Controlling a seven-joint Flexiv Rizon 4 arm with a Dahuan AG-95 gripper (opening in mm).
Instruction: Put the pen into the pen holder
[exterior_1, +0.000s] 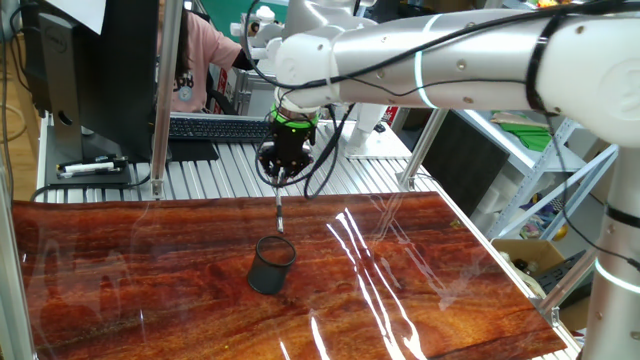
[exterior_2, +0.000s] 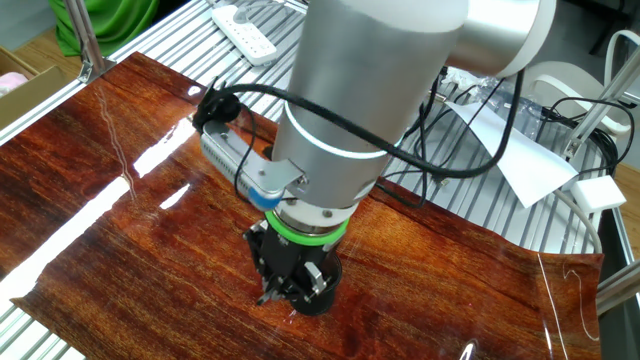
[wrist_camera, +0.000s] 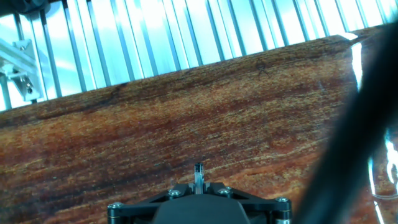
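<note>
My gripper (exterior_1: 279, 180) hangs over the wooden table (exterior_1: 120, 270), shut on the thin silver pen (exterior_1: 280, 212). The pen points straight down, its lower end just above the rim of the pen holder (exterior_1: 271, 266), a small black mesh cup standing upright. In the other fixed view the gripper (exterior_2: 283, 292) covers most of the pen holder (exterior_2: 326, 296). The hand view shows the pen (wrist_camera: 198, 172) sticking out between the shut jaws of the gripper (wrist_camera: 198, 185); the cup is out of that view.
A keyboard (exterior_1: 215, 128) and a monitor stand behind the table on the slatted metal bench. An aluminium post (exterior_1: 160, 100) rises at the back left. A power strip (exterior_2: 245, 30) and loose papers (exterior_2: 525, 150) lie beyond the table's edge.
</note>
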